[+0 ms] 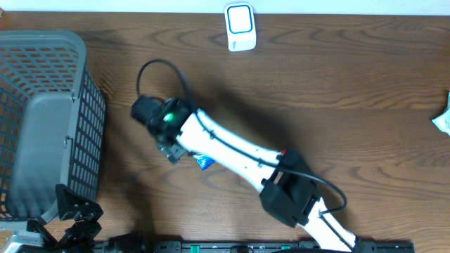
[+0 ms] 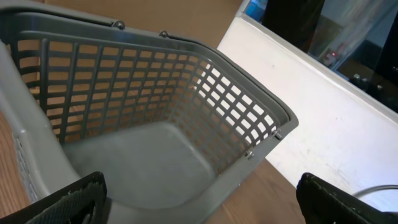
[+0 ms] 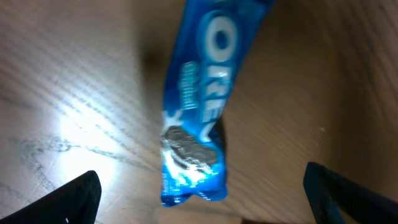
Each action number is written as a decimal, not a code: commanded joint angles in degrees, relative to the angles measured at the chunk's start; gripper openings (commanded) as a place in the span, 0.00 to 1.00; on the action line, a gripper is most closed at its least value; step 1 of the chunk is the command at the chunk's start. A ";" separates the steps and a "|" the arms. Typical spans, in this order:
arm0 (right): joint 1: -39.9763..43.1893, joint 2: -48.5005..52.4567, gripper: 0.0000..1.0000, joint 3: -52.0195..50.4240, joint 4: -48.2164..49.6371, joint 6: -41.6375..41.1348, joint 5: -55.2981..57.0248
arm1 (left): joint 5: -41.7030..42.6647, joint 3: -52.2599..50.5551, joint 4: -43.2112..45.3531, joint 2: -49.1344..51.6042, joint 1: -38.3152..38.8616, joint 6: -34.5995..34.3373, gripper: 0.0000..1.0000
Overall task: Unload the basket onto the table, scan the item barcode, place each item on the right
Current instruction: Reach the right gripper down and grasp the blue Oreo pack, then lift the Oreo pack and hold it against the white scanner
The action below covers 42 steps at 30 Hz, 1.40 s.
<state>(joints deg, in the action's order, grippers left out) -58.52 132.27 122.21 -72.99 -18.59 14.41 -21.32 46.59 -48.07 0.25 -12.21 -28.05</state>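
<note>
A blue Oreo cookie packet [image 3: 194, 118] lies flat on the wooden table; no barcode shows on its upper face. My right gripper [image 3: 202, 199] hangs just above it, open wide, one dark finger [image 3: 68, 202] on each side of the packet's near end and not touching it. From overhead only a corner of the packet [image 1: 204, 161] peeks out from under the right arm, whose gripper [image 1: 172, 149] points down. A white scanner [image 1: 240, 27] stands at the table's far edge. My left gripper [image 2: 199, 205] is open and holds nothing, over the near corner of the grey basket [image 2: 155, 93].
The grey plastic basket [image 1: 42, 119] fills the table's left side, with the left gripper [image 1: 74, 221] at its near corner. A crumpled white and green item [image 1: 443, 121] lies at the right edge. The right arm crosses the middle of the table.
</note>
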 commanded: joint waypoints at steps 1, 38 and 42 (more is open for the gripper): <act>-3.65 0.09 0.98 -5.42 4.66 -1.77 9.05 | -0.35 0.13 0.07 -0.04 0.17 1.01 0.98; -0.52 7.02 0.01 -5.60 4.87 -2.95 10.01 | -0.35 0.13 0.07 -0.04 0.17 0.98 0.98; 4.59 4.70 0.01 4.24 -2.78 9.86 -18.56 | -0.35 0.13 0.07 -0.04 0.17 0.98 0.98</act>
<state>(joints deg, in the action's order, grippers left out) -57.82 139.65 120.25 -73.41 -18.37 19.97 -21.32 46.59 -48.05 0.25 -12.21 -28.05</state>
